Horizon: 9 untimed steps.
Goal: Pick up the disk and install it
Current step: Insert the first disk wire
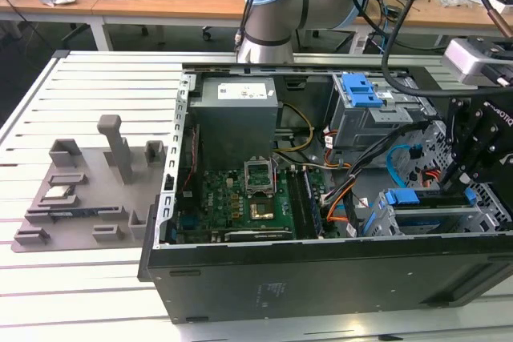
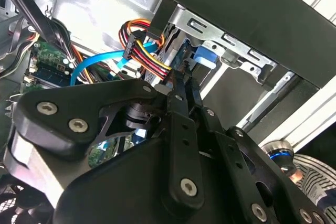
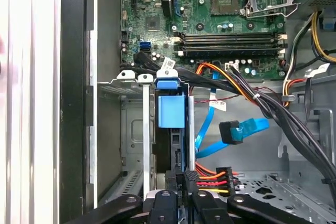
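We see the gripper (image 1: 471, 167) low over the drive cage (image 1: 385, 222) at the front corner of the open computer case (image 1: 321, 274), on the exterior view's right. The disk (image 3: 171, 113) stands on edge inside this cage, with its bright blue bracket facing the motherboard (image 3: 220, 19); in the exterior view the blue bracket (image 1: 425, 198) lies along the top of the cage, just under the gripper.

In both wrist views the fingertips (image 2: 185, 85) are pressed together at the rear edge of the disk, near the bundle of red, yellow and orange power wires (image 3: 210, 178). The fingers look closed, with almost no gap, and they seem to pinch only the thin edge of the disk or nothing; we cannot tell which.

We judge that picking is done and the installing step is in hand, close to its end. A next move would need a straight push along the cage rails, and care for the blue data cable (image 3: 236, 132) beside.
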Motion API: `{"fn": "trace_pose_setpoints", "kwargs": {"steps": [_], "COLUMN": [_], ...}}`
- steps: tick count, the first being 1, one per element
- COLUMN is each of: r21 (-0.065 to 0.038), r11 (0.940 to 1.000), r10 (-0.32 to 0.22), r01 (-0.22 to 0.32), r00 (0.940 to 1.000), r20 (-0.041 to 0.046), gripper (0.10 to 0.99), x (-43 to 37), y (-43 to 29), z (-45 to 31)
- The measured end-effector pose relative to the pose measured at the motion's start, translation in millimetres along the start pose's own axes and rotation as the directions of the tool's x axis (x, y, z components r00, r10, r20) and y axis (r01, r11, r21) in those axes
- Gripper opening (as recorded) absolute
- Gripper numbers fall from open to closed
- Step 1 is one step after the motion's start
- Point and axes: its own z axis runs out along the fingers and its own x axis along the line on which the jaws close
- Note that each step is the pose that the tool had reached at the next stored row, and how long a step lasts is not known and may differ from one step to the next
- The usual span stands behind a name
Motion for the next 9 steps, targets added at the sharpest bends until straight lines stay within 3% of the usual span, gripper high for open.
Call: {"fn": "trace_pose_setpoints", "kwargs": {"steps": [5, 7, 9], "r21": [0.0, 0.0, 0.0], "r11": [1.0, 1.0, 1.0], "r10": [0.0, -0.001, -0.001], "r01": [0.0, 0.001, 0.001], "r00": [1.0, 0.9999, 0.9999], "r20": [0.0045, 0.0124, 0.014], "gripper": [0.169, 0.169, 0.169], "x": [-0.3, -0.4, -0.5], "y": [-0.1, -0.1, -0.1], "z": [2.0, 2.1, 2.1]}}
